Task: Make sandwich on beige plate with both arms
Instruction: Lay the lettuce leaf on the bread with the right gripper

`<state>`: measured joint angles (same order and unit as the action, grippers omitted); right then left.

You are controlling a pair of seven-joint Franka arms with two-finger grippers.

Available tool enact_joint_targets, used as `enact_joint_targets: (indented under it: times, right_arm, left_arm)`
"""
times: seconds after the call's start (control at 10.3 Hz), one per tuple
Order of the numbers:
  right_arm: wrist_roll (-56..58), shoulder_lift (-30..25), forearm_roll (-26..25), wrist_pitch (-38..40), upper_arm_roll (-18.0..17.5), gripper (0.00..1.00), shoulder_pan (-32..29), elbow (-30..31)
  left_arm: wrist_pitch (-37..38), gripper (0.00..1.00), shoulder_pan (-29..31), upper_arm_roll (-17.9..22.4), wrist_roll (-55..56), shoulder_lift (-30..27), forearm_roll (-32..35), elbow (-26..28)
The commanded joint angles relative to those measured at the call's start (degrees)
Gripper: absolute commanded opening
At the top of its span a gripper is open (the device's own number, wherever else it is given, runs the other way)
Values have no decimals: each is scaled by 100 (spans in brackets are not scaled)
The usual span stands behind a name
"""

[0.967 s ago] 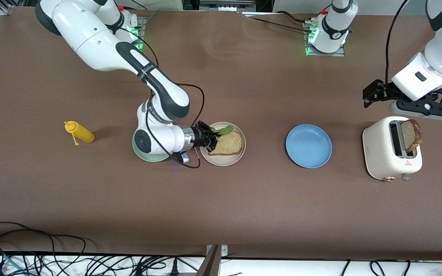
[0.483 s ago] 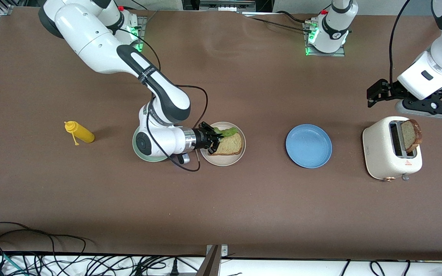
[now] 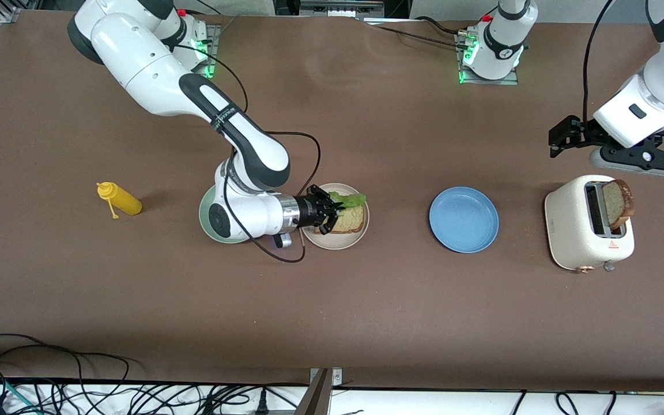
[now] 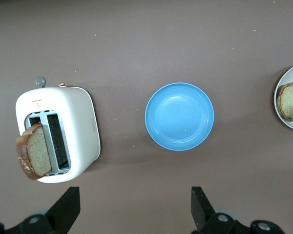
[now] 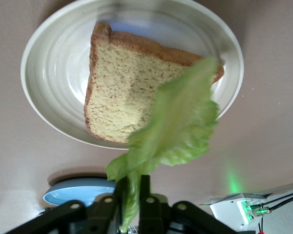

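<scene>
A tan bread slice (image 3: 354,219) (image 5: 127,87) lies on the beige plate (image 3: 338,243) (image 5: 49,87). My right gripper (image 3: 332,213) (image 5: 133,183) is low over the plate's edge, shut on the stem of a ruffled green lettuce leaf (image 3: 350,200) (image 5: 176,131). The leaf hangs over the slice's corner. A second bread slice (image 3: 617,203) (image 4: 34,156) stands up out of a white toaster (image 3: 580,242) (image 4: 80,112). My left gripper (image 3: 559,138) (image 4: 135,200) is up in the air beside the toaster, open and holding nothing.
A blue plate (image 3: 463,219) (image 4: 179,116) sits between the beige plate and the toaster. A mint green plate (image 3: 225,239) lies under my right wrist. A yellow squeeze bottle (image 3: 121,200) lies toward the right arm's end. Cables run along the table's front edge.
My right gripper has carried the lettuce further over the bread, toward the left arm's end. My left gripper has barely shifted above the toaster.
</scene>
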<state>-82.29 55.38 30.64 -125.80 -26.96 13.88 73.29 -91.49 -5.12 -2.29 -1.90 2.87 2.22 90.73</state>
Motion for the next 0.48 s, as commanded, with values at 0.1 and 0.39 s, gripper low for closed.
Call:
enact_joint_targets:
  times: [0.1,0.39]
  right_arm:
    - [-33,131,-75,29,23,74,45,-236]
    - [368,79,-1198,116,15,94,2,-254]
  left_arm:
    - [114,100,64,-78,-56,-59,121,-47]
    - [114,100,64,-69,-57,-59,121,-47]
